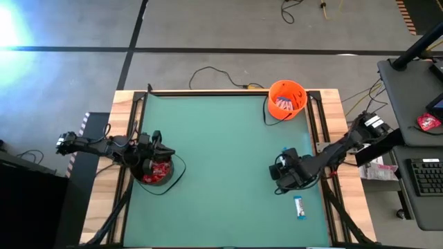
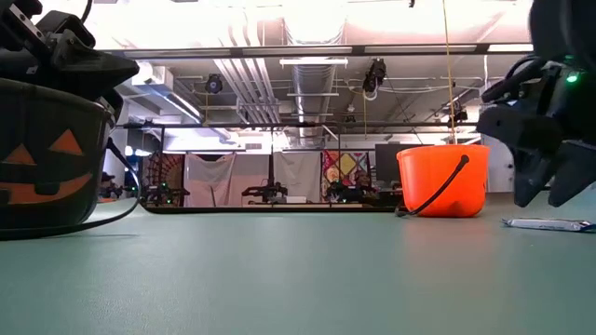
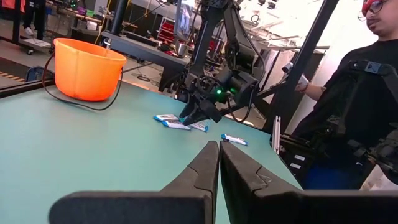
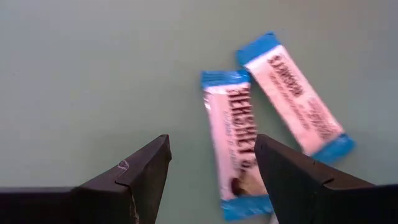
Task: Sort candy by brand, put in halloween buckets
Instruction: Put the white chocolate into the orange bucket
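The black bucket [image 1: 158, 173] with an orange pumpkin face [image 2: 47, 167] stands at the table's left and holds red packets [image 1: 160, 170]. My left gripper [image 3: 219, 155] is shut and empty just above it. The orange bucket [image 1: 286, 99] stands at the far right with candy inside. My right gripper [image 4: 211, 168] is open, pointing down over two white-and-blue bars [image 4: 236, 149], [image 4: 295, 93] that lie flat on the mat. Its fingers are clear of them. A third bar [image 1: 299, 206] lies nearer the table's near edge.
A person [image 3: 354, 93] stands beyond the table's near edge. A desk with a keyboard [image 1: 423, 176] and a pinkish-red packet [image 1: 429, 122] is at the right. A bucket handle [image 3: 93, 99] lies on the mat by the orange bucket.
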### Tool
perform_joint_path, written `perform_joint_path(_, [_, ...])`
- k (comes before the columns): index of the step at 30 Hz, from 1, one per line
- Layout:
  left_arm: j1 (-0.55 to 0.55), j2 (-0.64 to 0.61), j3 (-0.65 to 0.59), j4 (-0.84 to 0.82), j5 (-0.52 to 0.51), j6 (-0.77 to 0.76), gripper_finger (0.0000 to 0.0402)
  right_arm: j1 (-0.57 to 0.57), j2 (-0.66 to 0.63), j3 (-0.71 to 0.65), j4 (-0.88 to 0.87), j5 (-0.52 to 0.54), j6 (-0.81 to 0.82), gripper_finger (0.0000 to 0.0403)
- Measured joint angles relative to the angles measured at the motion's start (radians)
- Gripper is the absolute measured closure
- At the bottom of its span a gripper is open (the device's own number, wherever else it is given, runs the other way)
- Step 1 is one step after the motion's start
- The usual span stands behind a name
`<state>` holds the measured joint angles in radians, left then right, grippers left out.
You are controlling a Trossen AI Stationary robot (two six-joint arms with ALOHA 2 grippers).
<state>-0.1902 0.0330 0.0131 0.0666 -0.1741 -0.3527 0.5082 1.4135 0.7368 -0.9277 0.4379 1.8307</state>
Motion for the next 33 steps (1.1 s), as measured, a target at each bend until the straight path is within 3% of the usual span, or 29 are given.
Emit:
perform_joint_path(11, [0.000,0.000,0.000,0.000,0.000,0.000,0.0402,0.064,0.062,-0.026,-0.002,0.043,0.015,0.0172])
perform_joint_path(19, [0.000,0.000,0.000,0.000,0.000,0.000,0.0402,0.022,0.107,-0.068,0.190,0.049,-0.068,0.0172])
perform_joint_path(33, [0.000,0.000,0.000,0.000,0.000,0.000,0.0402,-0.155,0.172,0.000,0.243,0.082,-0.131,0.0172])
